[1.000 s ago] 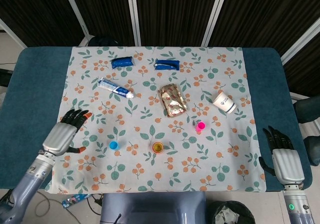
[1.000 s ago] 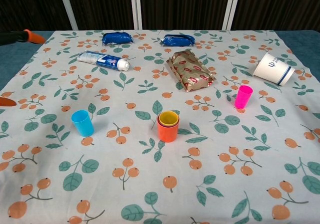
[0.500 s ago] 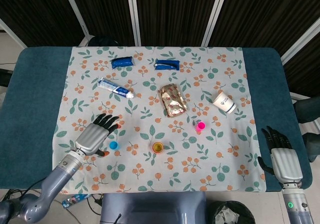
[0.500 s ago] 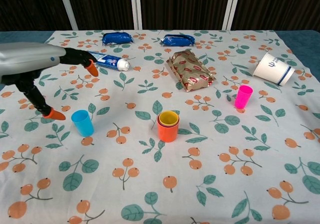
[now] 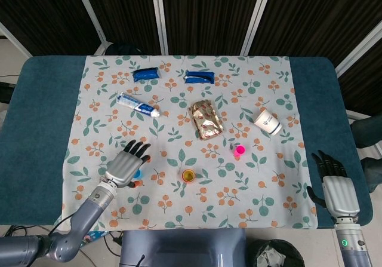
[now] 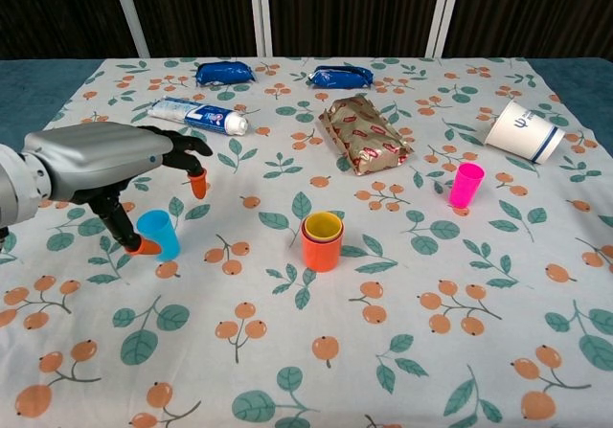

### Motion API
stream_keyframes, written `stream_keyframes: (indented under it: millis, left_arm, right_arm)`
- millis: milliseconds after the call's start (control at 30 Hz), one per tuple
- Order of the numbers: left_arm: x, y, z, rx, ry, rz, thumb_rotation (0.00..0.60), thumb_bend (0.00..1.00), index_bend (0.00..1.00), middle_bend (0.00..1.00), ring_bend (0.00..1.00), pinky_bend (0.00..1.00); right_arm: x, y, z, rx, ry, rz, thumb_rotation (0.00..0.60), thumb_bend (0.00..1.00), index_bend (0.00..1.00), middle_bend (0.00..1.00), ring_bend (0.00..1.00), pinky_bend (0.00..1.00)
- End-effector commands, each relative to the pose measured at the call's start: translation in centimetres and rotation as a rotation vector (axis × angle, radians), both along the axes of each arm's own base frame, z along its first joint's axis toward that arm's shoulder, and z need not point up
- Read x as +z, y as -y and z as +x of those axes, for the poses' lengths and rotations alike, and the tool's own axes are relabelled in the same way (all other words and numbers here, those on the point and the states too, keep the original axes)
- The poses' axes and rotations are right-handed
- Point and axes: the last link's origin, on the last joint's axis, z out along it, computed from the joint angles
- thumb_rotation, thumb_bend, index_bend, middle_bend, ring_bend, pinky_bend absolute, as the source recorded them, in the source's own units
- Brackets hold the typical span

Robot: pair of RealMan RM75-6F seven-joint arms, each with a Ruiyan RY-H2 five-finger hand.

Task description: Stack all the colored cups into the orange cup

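Over the blue cup (image 6: 158, 234) I've brought my left hand (image 6: 105, 165) across from the table edge, fingers spread and empty (thumb just beside the cup); next it goes into the orange cup (image 6: 322, 246) mid-cloth.

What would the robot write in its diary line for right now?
left hand: open, over blue cup | right hand: open, table edge | yellow cup: inside orange cup | pink cup: not stacked

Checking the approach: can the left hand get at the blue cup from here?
Probably yes. The left hand hovers open right over the blue cup, thumb beside it, nothing between them.
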Motion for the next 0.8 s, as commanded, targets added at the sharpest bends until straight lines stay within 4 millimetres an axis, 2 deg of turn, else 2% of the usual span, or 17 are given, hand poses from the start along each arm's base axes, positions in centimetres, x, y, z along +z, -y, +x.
stream_keyframes:
  millis: [33, 500, 800]
  left_arm:
    - [-0.4, 0.0, -0.3, 0.002, -0.007, 0.000, 0.600, 0.16, 0.37, 0.05, 0.00, 0.03]
    - [-0.5, -0.1, -1.5, 0.009, -0.032, 0.017, 0.600, 0.18, 0.40, 0.07, 0.00, 0.03]
    - [-0.6, -0.1, -1.5, 0.000, -0.031, 0.008, 0.600, 0.20, 0.42, 0.07, 0.00, 0.03]
  right_arm:
    - [0.0, 0.0, 0.0, -0.003, 0.002, -0.003, 0.600, 0.41, 0.08, 0.05, 0.08, 0.13]
    - [-0.1, 0.1, -0.2, -0.017, -0.001, -0.011, 0.600, 0.41, 0.09, 0.05, 0.08, 0.13]
    - [-0.2, 0.1, -0.2, -0.025, -0.009, -0.024, 0.600, 0.41, 0.09, 0.05, 0.08, 0.13]
